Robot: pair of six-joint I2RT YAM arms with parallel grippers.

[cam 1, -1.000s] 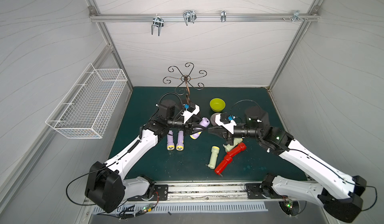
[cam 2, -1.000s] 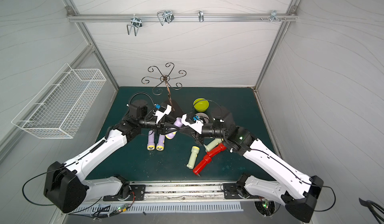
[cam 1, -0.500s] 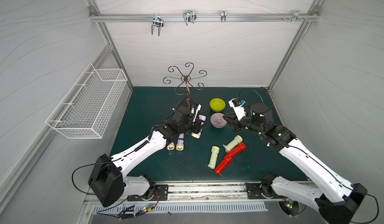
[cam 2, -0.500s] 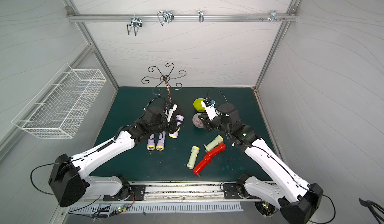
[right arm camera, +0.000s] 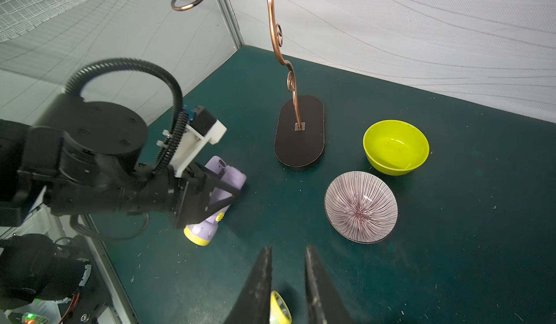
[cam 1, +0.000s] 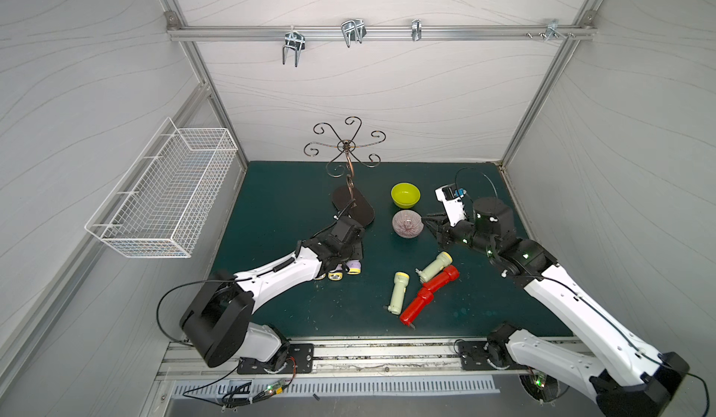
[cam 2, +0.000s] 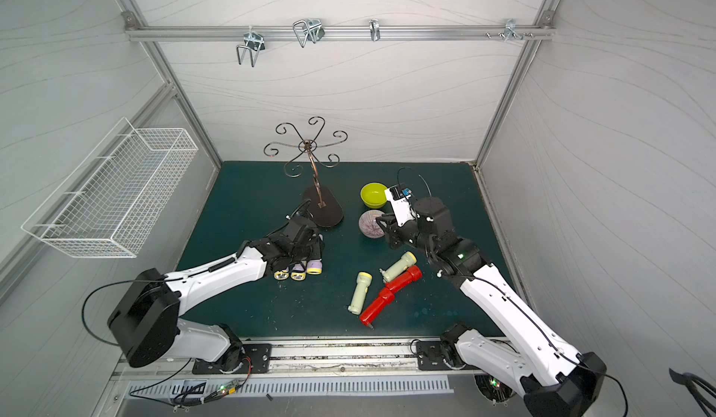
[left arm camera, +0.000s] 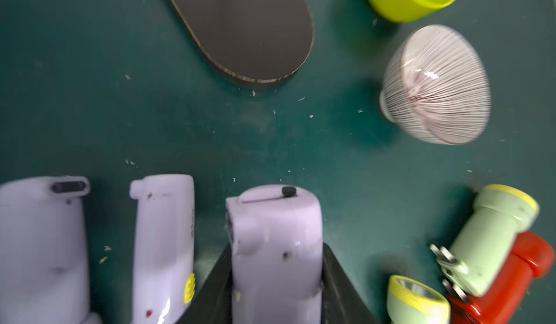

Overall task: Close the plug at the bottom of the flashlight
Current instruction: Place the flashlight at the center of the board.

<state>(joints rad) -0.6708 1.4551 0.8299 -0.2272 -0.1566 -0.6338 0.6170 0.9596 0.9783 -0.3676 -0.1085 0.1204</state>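
The left gripper [left arm camera: 276, 248], held low, clamps a lilac flashlight [left arm camera: 273, 217] between its fingers. The right gripper [right arm camera: 288, 248] hovers, fingers slightly parted.

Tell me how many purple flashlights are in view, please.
3. One purple flashlight sits between the left gripper's jaws; a second lies next to it, a third beyond. The left arm may hide more.

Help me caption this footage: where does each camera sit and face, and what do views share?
Both top views: high over the front rail, looking down on the green mat; both arms show whole.
Left wrist: on the left arm, looking along the left gripper, clamped on a purple flashlight, toward the bowls.
Right wrist: on the right arm, looking past the open right gripper at the left arm and stand.
Shared: striped bowl and lime bowl, in every view.
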